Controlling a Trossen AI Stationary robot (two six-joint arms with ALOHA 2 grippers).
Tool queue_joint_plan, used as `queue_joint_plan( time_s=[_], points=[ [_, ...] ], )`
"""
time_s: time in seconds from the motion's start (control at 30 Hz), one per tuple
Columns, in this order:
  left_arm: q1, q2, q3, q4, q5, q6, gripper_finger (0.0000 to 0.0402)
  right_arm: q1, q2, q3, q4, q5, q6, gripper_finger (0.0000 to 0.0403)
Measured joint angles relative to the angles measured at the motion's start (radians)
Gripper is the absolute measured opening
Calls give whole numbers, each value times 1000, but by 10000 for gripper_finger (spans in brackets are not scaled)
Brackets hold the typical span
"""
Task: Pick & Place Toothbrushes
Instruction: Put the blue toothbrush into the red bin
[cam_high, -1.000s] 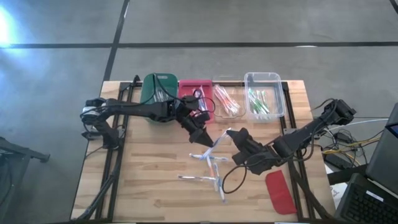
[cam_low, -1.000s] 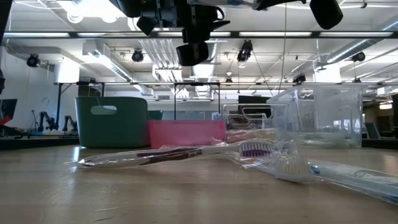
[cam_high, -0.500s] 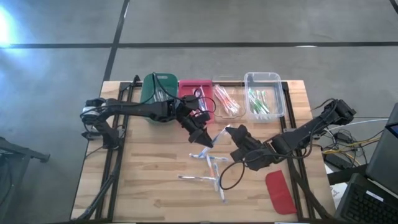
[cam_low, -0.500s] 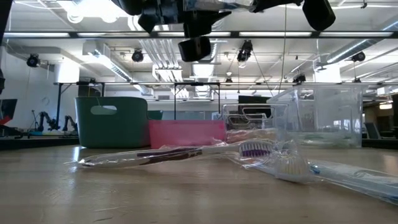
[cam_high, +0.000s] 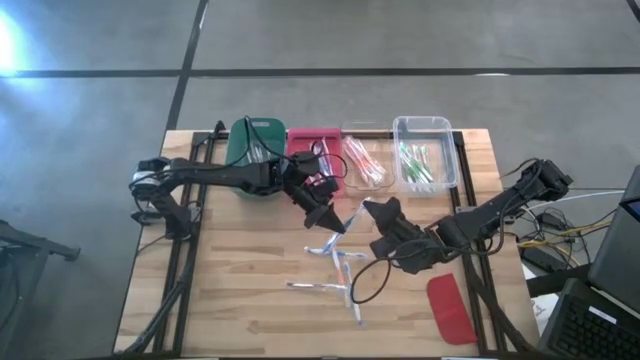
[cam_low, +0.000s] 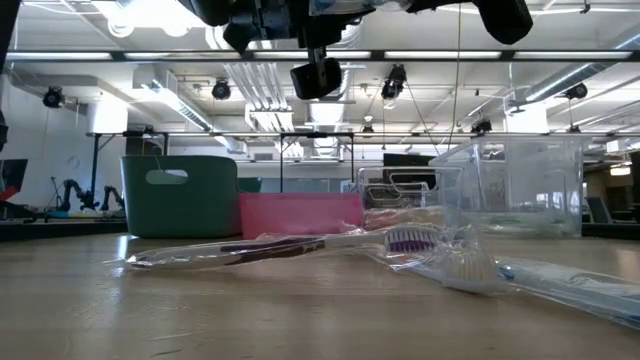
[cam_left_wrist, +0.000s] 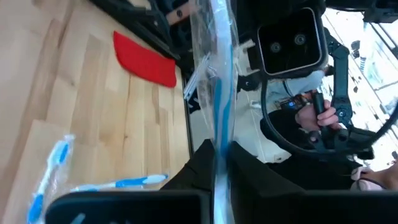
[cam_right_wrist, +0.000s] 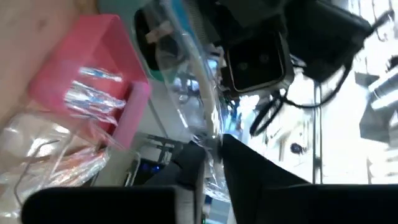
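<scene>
From my seat I look level across the wooden table (cam_low: 250, 320). A wrapped toothbrush (cam_low: 290, 244) with a purple-bristled head lies flat along it, and a second wrapped toothbrush (cam_low: 470, 268) with a pale head lies just beside it, heads close together. Behind them stand a green bin (cam_low: 180, 195), a pink box (cam_low: 300, 214) and a clear tub (cam_low: 515, 185) in a row. Dark arm parts (cam_low: 320, 40) hang in from above; I can't tell which arm is which here. Ceiling lights and racks fill the room beyond.
</scene>
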Motion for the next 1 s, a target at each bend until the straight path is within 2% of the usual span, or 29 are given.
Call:
queue_joint_plan(
  time_s=[0.17, 0.33, 0.4, 0.5, 0.57, 0.67, 0.73, 0.83, 1.0],
  points=[
    [7, -1, 3, 16, -18, 35, 18, 31, -24, 8, 14, 142, 20, 100],
    [17, -2, 3, 17, -28, 61, 17, 80, -105, 13, 12, 267, 134, 152],
    [17, -4, 3, 24, -49, 94, 17, 101, -147, 8, -3, 277, 257, 168],
    [17, -10, 3, 33, -93, 164, 17, 126, -209, 1, -35, 281, 588, 186],
    [17, -10, 3, 49, -136, 225, 17, 142, -255, -5, -106, 243, 837, 194],
    [17, -11, 3, 72, -226, 334, 17, 137, -322, -20, -229, 25, 1159, 199],
    [16, -11, 4, 103, -300, 417, 17, 121, -359, -52, -244, -88, 1305, 200],
    [11, -11, 0, 185, -391, 521, 17, 114, -396, -122, -192, -137, 1408, 194],
    [-18, -11, -2, 315, -561, 734, 17, 113, -419, -242, 49, -142, 1369, 182]
  ],
)
